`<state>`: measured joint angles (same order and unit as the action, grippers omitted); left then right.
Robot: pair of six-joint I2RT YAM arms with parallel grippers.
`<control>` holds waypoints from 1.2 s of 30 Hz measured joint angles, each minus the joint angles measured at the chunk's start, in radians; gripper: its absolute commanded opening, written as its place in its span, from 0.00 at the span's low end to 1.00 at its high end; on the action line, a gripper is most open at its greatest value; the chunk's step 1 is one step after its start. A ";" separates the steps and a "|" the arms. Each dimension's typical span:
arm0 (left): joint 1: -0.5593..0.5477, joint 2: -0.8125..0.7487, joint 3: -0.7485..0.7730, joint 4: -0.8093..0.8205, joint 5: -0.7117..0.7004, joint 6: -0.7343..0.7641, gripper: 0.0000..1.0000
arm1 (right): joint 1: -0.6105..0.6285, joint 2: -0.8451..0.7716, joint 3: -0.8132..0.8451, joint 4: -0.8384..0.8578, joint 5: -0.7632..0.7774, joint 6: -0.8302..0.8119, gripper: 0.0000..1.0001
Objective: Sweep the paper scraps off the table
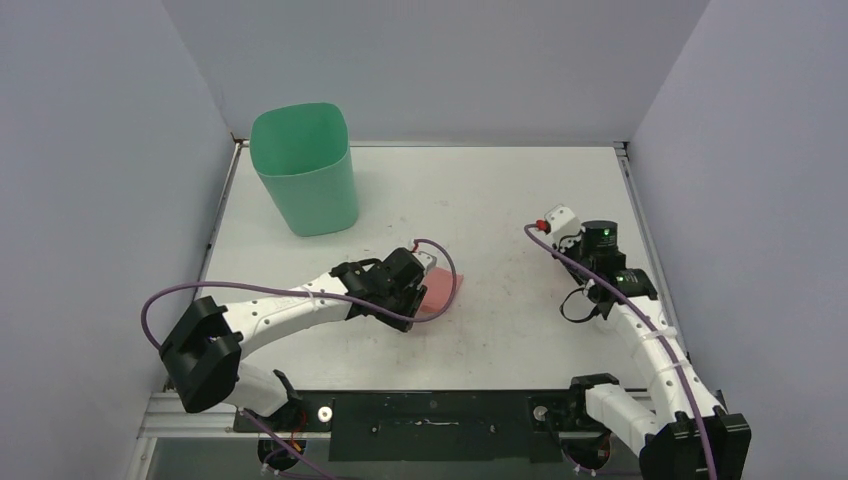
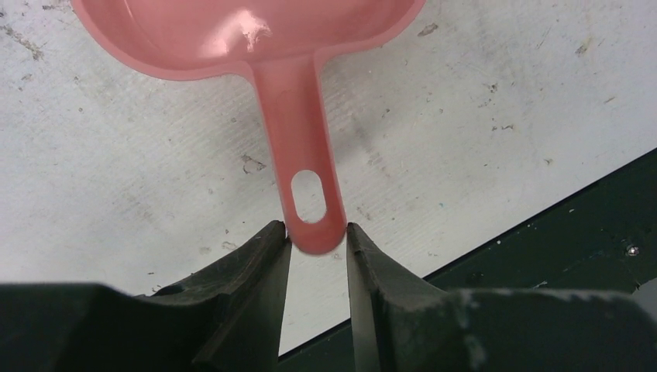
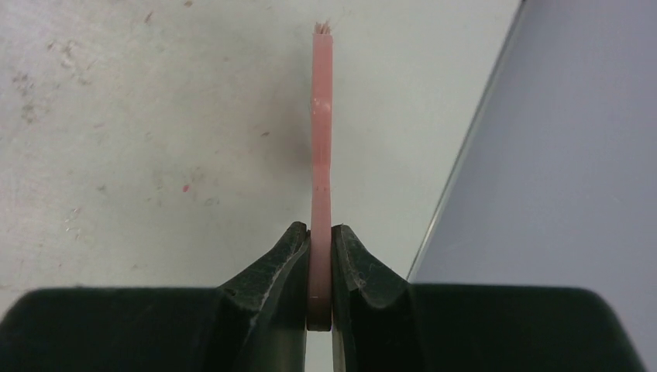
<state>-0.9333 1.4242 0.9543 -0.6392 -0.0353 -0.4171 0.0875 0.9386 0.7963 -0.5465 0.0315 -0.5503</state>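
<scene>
Two grippers: right gripper (image 3: 320, 232) clamped on pink brush (image 3: 321, 116); left gripper (image 2: 318, 232) straddling pink dustpan (image 2: 297, 116) handle tip, grip unclear

Crops the pink dustpan (image 2: 256, 31) at the left wrist view's upper edge; hides most of it under the left gripper (image 1: 417, 298) from above; shows the pink brush (image 3: 321, 116) edge-on only

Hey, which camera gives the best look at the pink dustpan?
Left wrist: the dustpan shows its handle, hang hole and part of the pan. The top view gives only a pink corner beside the left arm. The right wrist view misses it.
</scene>
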 measured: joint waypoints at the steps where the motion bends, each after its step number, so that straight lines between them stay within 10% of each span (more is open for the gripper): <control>1: -0.002 0.002 0.000 0.004 -0.005 0.000 0.32 | 0.025 0.014 -0.024 -0.007 0.002 -0.007 0.06; 7: -0.002 0.002 0.000 0.013 -0.025 0.000 0.36 | 0.125 0.042 -0.058 -0.047 -0.027 -0.013 0.19; 14: -0.002 -0.021 0.000 0.008 -0.085 0.016 0.41 | 0.254 0.061 -0.052 -0.136 -0.240 -0.031 0.56; 21: 0.016 -0.179 0.000 0.000 -0.207 0.094 0.65 | 0.269 0.113 0.015 -0.233 -0.419 -0.061 0.85; 30: 0.132 -0.348 -0.104 0.074 -0.270 0.183 0.80 | 0.214 0.120 0.096 -0.144 -0.552 0.093 0.98; 36: 0.179 -0.482 -0.217 0.176 -0.263 0.182 0.92 | -0.089 0.097 -0.036 0.102 -0.639 0.322 0.90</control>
<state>-0.7547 0.9424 0.7368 -0.4629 -0.2981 -0.2352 -0.0017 1.0359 0.7601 -0.4442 -0.6079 -0.2279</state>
